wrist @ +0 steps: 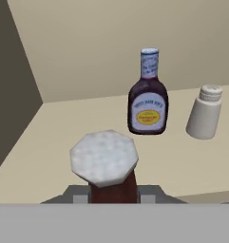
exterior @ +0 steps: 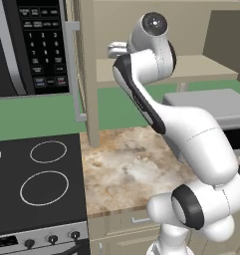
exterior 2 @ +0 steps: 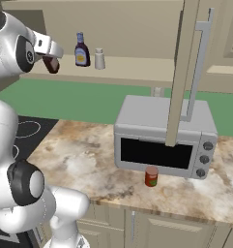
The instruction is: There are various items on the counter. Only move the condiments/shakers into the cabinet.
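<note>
At the cabinet (exterior 2: 137, 72) shelf's left end, the end effector (exterior 2: 49, 57) is closed on the red bottle (wrist: 113, 182), held just over the shelf by its body under the white cap. On the shelf to its right stand the dark bottle (exterior 2: 81, 51) and the shaker (exterior 2: 99, 59), close together. The red can (exterior 2: 151, 176) sits on the surface (exterior 2: 79, 155) before the toaster oven (exterior 2: 161, 140).
</note>
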You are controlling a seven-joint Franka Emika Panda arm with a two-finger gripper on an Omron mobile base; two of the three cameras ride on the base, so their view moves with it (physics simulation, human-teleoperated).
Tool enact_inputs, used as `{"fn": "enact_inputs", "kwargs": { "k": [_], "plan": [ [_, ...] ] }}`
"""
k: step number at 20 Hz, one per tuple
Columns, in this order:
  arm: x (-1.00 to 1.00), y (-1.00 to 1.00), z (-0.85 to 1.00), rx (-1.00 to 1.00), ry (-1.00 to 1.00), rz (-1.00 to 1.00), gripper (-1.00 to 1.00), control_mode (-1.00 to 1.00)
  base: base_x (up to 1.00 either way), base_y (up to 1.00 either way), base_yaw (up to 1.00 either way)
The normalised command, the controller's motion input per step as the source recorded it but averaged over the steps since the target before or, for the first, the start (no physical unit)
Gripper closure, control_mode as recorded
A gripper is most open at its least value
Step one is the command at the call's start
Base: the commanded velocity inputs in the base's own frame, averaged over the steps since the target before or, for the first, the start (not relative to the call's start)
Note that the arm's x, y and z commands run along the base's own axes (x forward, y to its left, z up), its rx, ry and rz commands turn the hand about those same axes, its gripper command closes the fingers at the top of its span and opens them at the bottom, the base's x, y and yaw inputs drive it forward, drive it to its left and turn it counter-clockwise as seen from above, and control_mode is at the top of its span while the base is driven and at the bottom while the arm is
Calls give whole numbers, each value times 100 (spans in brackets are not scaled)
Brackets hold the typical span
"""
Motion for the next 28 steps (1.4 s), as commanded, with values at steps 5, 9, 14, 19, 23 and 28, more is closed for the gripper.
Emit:
{"fn": "enact_inputs", "kwargs": {
  "k": [5, 9, 14, 19, 23, 28],
  "plan": [
    [17, 0, 0, 0, 1, 0, 100, -100, 0, 0, 0],
    [25, 0, 0, 0, 0, 0, 100, -100, 0, 0, 0],
    [23, 0, 0, 0, 0, 0, 100, -100, 0, 0, 0],
    [15, 2, 0, 0, 0, 0, 100, -100, 0, 0, 0],
    [9, 0, 0, 0, 0, 0, 100, -100, 0, 0, 0],
    [8, 0, -7, -2, 0, 0, 100, -100, 0, 0, 0]
  ]
}}
